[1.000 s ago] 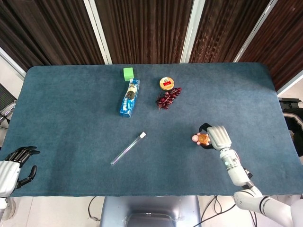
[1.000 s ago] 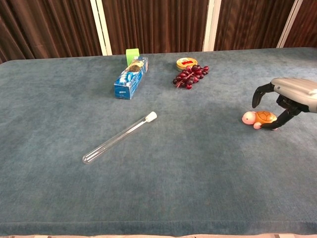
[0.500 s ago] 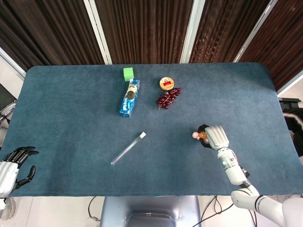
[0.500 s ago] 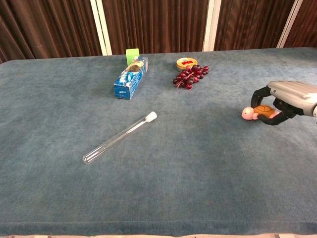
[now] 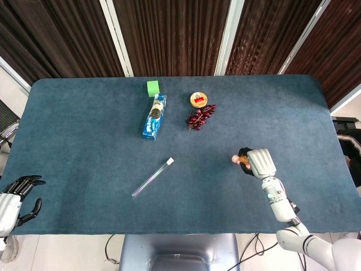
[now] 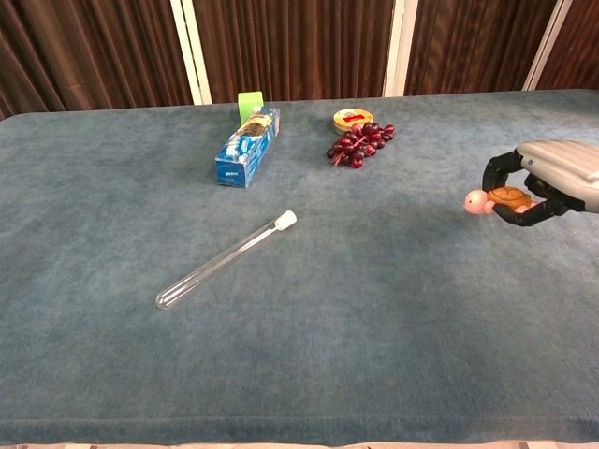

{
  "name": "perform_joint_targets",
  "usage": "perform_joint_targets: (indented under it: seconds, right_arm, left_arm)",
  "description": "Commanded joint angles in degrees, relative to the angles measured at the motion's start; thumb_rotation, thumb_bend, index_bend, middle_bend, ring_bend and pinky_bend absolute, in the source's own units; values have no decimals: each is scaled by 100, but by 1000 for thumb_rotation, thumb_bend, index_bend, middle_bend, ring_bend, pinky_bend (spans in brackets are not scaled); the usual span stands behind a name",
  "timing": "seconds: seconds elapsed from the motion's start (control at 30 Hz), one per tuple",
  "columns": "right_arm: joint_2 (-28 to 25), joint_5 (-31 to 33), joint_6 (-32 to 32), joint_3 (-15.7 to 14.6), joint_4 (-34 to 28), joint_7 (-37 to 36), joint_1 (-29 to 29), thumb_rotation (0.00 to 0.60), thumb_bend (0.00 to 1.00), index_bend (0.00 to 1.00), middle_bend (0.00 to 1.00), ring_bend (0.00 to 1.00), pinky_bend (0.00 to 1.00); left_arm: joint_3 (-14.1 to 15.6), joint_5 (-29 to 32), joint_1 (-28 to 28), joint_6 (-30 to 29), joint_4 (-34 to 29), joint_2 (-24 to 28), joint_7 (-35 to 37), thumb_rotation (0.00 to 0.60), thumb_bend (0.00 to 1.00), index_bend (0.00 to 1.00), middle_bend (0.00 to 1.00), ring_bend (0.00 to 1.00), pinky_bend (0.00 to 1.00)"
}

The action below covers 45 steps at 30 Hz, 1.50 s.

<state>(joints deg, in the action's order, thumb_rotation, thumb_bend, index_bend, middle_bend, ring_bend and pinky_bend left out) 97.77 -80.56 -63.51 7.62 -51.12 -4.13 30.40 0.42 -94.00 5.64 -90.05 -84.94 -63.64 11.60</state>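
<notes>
Lifted since a second ago: the turtle [image 6: 496, 199] was on the counter [image 6: 374, 309] under the right hand [image 6: 547, 180], whose fingers arched over it without closing; now it is clear of the cloth, clamped in that hand. Dark fingers curl under and over the brown shell, pink head poking out to the left. In the head view the hand [image 5: 259, 164] covers most of the toy, only the head and a bit of shell [image 5: 238, 160] showing. Judgement: grasp made and the toy off the surface, so the pick looks done; the hold seems to be by the fingertips, so a slip remains possible.

Position: right side of the counter, near half, well apart from everything else.

Left hand [image 5: 16, 197] sits off the near-left corner, at the counter's edge, fingers apart, holding nothing. No change there across the frames.

Outward from the right hand:
- tube [image 6: 225, 259], white cap at its far-right end, lying diagonally mid-counter, near the middle.
- grapes [image 6: 360, 142], dark red bunch, far centre, touching or just beside the tin [image 6: 352, 119] behind them.
- blue box [image 6: 247, 148], long, lying far and left of the grapes.
- green block [image 6: 250, 103] at the box's far end, touching or just beside it.

None of these has shifted.
</notes>
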Motion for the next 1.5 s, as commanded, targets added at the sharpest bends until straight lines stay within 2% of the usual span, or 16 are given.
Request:
perform_joint_targets:
  seconds: [0.03, 0.17, 0.23, 0.27, 0.3, 0.33, 0.37, 0.43, 0.53, 0.63, 0.8, 0.9, 0.97, 1.07, 1.2, 1.5]
  right_arm:
    - [-6, -6, 1, -15, -19, -30, -17, 600, 1000, 884, 704, 1000, 1000]
    - [-149, -46, 71, -80, -185, -160, -39, 600, 1000, 855, 698, 1000, 1000]
    - [-288, -62, 166, -134, -347, -242, -51, 600, 972, 719, 628, 1000, 1000]
    - [-348, -69, 190, -147, -424, -270, -54, 600, 865, 581, 542, 1000, 1000]
    - [-401, -69, 207, -155, -493, -280, -59, 600, 771, 507, 491, 1000, 1000]
    - [-447, -61, 227, -162, -553, -265, -65, 600, 597, 409, 425, 1000, 998]
    - [-508, -46, 244, -167, -642, -219, -76, 600, 439, 327, 370, 1000, 993]
    - [-612, -33, 232, -173, -806, -121, -100, 600, 248, 213, 295, 999, 977]
    - [-731, 18, 227, -151, -1013, 13, -121, 600, 98, 92, 227, 990, 958]
    - [-798, 77, 255, -131, -1128, 93, -132, 600, 58, 41, 212, 989, 956]
    - [-847, 154, 313, -112, -1203, 184, -134, 600, 55, 62, 207, 988, 954]
    - [-806, 275, 312, -13, -1223, 221, -125, 600, 55, 210, 217, 995, 961]
    - [-631, 302, 200, 95, -1003, 215, -86, 600, 64, 363, 287, 1000, 975]
    - [-510, 408, 310, 188, -822, 90, -19, 600, 143, 481, 372, 1000, 991]
    - [-481, 550, 616, 243, -732, -15, 83, 600, 205, 539, 418, 1000, 1000]
    - [-197, 632, 810, 277, -305, -19, 226, 600, 210, 568, 450, 1000, 1000]
  left_arm:
    - [-5, 5, 2, 3, -1, -3, -15, 600, 489, 314, 234, 204, 356]
    - [-3, 5, 2, 9, -6, -1, -15, 600, 488, 314, 234, 204, 356]
    - [0, 5, -5, 1, -6, 1, -11, 600, 489, 314, 234, 204, 356]
    - [2, 2, -6, -1, -6, 2, -9, 600, 489, 314, 234, 204, 356]
    - [3, 2, -7, -1, -6, 3, -7, 600, 489, 314, 234, 204, 356]
    - [2, 3, -7, 0, -7, 4, -7, 600, 490, 314, 234, 204, 356]
    - [1, 4, -6, 2, -9, 3, -9, 600, 490, 314, 234, 204, 356]
    - [3, 2, -7, 2, -16, 6, -14, 600, 490, 314, 233, 204, 356]
    - [8, -6, -8, 3, -12, 6, -19, 600, 490, 314, 234, 204, 356]
    - [10, -9, -9, 4, -10, 5, -21, 600, 489, 315, 233, 204, 356]
    - [12, 0, -12, 12, -35, 18, -35, 600, 489, 315, 234, 204, 356]
    - [10, 11, -5, 33, -29, 12, -36, 600, 489, 314, 234, 204, 356]
    - [12, 12, -3, 41, -25, 12, -35, 600, 489, 315, 234, 204, 356]
    - [13, 15, -4, 46, -22, 14, -28, 600, 489, 315, 234, 204, 356]
    - [9, 25, 3, 62, -22, 15, -27, 600, 489, 314, 233, 204, 356]
    - [18, 20, 4, 75, -34, 22, -45, 600, 489, 314, 234, 204, 357]
